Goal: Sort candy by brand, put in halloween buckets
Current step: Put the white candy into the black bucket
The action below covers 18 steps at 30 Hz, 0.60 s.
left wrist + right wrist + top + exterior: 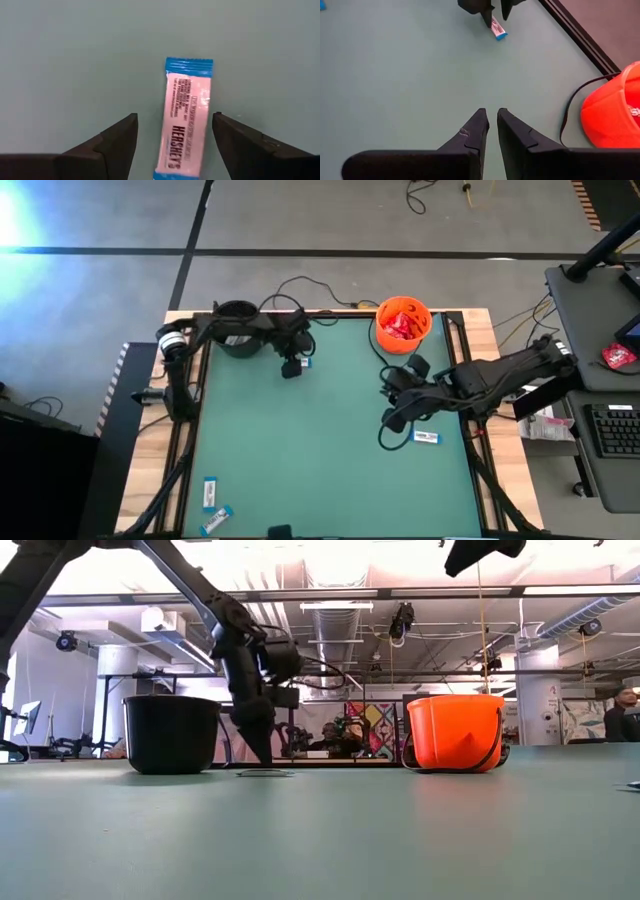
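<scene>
A white-and-blue candy bar point(185, 120) lies flat on the green table, its long side along my left gripper's fingers. My left gripper point(175, 116) is open and lowered over it, one finger on each side and neither touching; the low view shows the left gripper point(256, 752) down at the table. The black bucket point(237, 330) stands to the left of the left gripper point(293, 366). The orange bucket point(402, 323) holds red packets. My right gripper point(491, 112) is shut and empty, raised above the table near the orange bucket point(615, 115).
Another white-and-blue bar point(427, 438) lies near the right arm, and two more bars point(212, 502) lie at the near left corner. The table's middle is bare green mat. A black cable runs by the orange bucket. People sit in the room beyond the table.
</scene>
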Motion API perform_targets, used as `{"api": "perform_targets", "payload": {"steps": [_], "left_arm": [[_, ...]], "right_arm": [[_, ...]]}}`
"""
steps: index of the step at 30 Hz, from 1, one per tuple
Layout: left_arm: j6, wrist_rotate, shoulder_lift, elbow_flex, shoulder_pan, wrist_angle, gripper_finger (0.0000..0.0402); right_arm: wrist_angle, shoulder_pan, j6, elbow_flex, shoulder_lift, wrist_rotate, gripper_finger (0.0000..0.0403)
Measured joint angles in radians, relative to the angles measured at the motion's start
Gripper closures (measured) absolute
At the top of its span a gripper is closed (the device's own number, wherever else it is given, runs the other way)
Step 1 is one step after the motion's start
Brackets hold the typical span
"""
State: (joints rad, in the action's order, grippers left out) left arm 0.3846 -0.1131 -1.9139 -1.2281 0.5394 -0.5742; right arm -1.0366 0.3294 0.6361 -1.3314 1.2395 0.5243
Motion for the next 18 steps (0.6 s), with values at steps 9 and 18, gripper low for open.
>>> {"api": "perform_targets", "payload": {"steps": [9,18], "left_arm": [[-0.048,0.005,-0.055,0.007,-0.017,0.030,0.0167],[-0.205,0.024,-0.120,0.007,-0.100,0.172,0.0172]], "right_arm": [[0.000,0.000,0.000,0.007,0.021,-0.008,0.0364],[-0.002,0.000,-0.005,0.007,0.013,-0.008,0.0364]]}}
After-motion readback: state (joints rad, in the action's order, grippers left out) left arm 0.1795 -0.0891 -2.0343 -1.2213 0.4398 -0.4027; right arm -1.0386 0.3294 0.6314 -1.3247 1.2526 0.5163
